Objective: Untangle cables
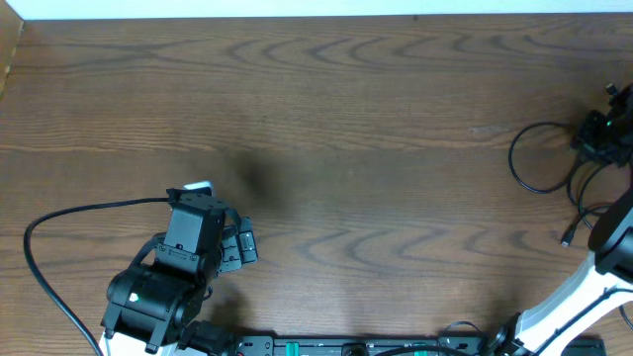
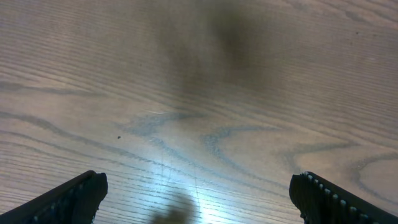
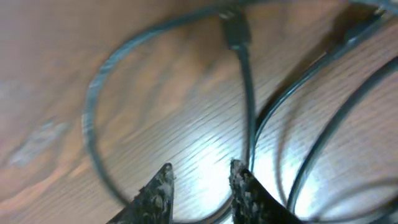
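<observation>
Cables (image 3: 249, 106) lie bunched at the far right edge of the surface (image 1: 346, 119), by the right arm. One strand makes a wide loop toward the middle, and others trail back toward the robot. The right pincer (image 3: 200, 171) hangs low over this bunch with its jaws a little apart. Bare wood shows in the gap and no cord sits between the jaws. A cord ending in a small plug (image 3: 235, 31) runs down to the tip of one finger; whether it touches cannot be told. More strands curve past on that side. The left pincer (image 2: 199, 186) stands wide open over bare wood, well apart from the cables and holding nothing.

The right pincer has just let go of the cables and is moving away. The next move calls for drawing the right arm back, leaving the cables where they lie.
</observation>
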You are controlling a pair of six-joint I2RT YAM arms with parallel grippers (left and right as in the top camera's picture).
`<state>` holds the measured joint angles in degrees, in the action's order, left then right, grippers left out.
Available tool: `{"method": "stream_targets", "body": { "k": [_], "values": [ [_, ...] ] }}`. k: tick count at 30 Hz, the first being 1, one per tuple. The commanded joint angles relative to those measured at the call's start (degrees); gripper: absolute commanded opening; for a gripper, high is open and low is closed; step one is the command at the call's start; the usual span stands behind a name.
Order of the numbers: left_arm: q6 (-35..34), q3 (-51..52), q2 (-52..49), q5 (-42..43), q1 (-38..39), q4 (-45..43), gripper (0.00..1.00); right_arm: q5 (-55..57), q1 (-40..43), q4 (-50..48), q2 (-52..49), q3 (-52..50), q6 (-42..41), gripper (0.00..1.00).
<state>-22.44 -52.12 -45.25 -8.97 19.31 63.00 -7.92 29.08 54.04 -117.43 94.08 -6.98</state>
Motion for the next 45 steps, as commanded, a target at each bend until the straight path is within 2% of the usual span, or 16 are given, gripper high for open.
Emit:
{"method": "stream_targets", "body": {
  "k": [1, 6, 9, 11, 12, 13, 20, 27, 45],
  "values": [
    [0.3, -1.0, 0.0, -0.5, 0.0, 0.2, 0.98, -0.8, -1.8, 0.2, 9.2, 1.9, 2.0, 0.28],
    [0.3, -1.0, 0.0, -0.5, 0.0, 0.2, 0.98, -0.8, -4.9, 3.3, 21.0, 1.9, 3.7, 0.35],
    [0.3, -1.0, 0.0, -0.5, 0.0, 0.2, 0.98, -0.6, -7.6, 5.6, 28.1, 1.9, 5.0, 0.44],
    [0.3, -1.0, 0.0, -0.5, 0.0, 0.2, 0.98, -0.6, -9.7, 7.3, 33.2, 1.9, 4.9, 0.54],
    [0.3, -1.0, 0.0, -0.5, 0.0, 0.2, 0.98, -0.6, -10.6, 7.8, 35.5, 1.9, 4.9, 0.64],
    [0.3, -1.0, 0.0, -0.5, 0.0, 0.2, 0.98, -0.6, -11.4, 8.3, 37.3, 1.9, 4.9, 0.99],
    [0.3, -1.0, 0.0, -0.5, 0.0, 0.2, 0.98, -0.6, -14.1, 9.9, 49.9, 1.9, 4.7, 0.99],
    [0.3, -1.0, 0.0, -0.5, 0.0, 0.2, 0.98, -0.6, -14.1, 10.1, 57.0, 1.9, 4.7, 0.99],
    [0.3, -1.0, 0.0, -0.5, 0.0, 0.2, 0.98, -0.6, -14.1, 10.7, 60.4, 1.9, 4.7, 0.99]
  ]
}}
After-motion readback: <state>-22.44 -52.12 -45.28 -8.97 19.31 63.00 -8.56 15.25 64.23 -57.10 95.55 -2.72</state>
